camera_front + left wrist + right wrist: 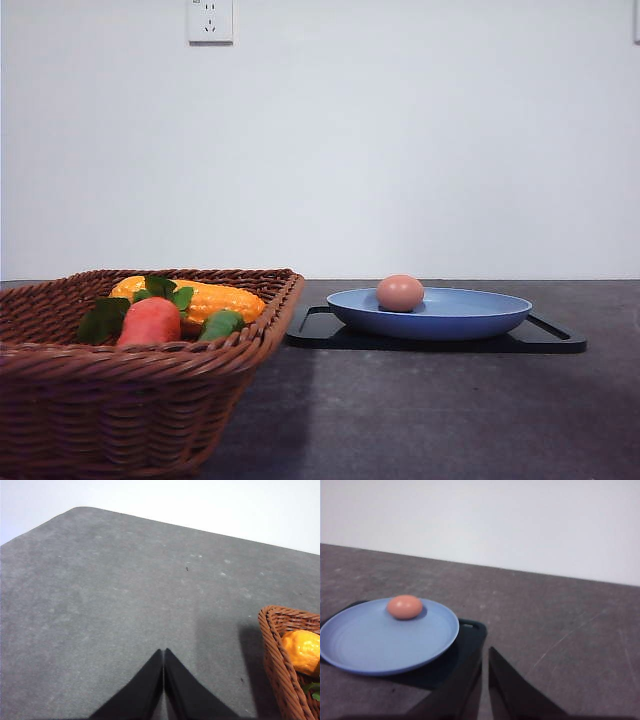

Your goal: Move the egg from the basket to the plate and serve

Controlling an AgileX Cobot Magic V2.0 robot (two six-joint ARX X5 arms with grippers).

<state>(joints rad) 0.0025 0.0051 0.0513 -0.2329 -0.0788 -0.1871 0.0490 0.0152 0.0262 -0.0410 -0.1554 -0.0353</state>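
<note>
The brownish-pink egg (400, 292) lies on the blue plate (470, 315), which rests on a flat black tray (555, 338) at the table's right middle. The right wrist view shows the same egg (405, 606) on the plate (365, 645), with my right gripper (485, 656) shut beside the tray's corner, apart from the plate. The brown wicker basket (90, 400) stands at front left. Its rim (277, 650) shows in the left wrist view, where my left gripper (164, 655) is shut over bare table beside it.
In the basket lie a red-orange carrot toy (150, 320) with green leaves, a yellow corn toy (215, 298) and a small green piece (222, 323). A white wall with a socket (210, 20) stands behind the dark grey table (420, 420).
</note>
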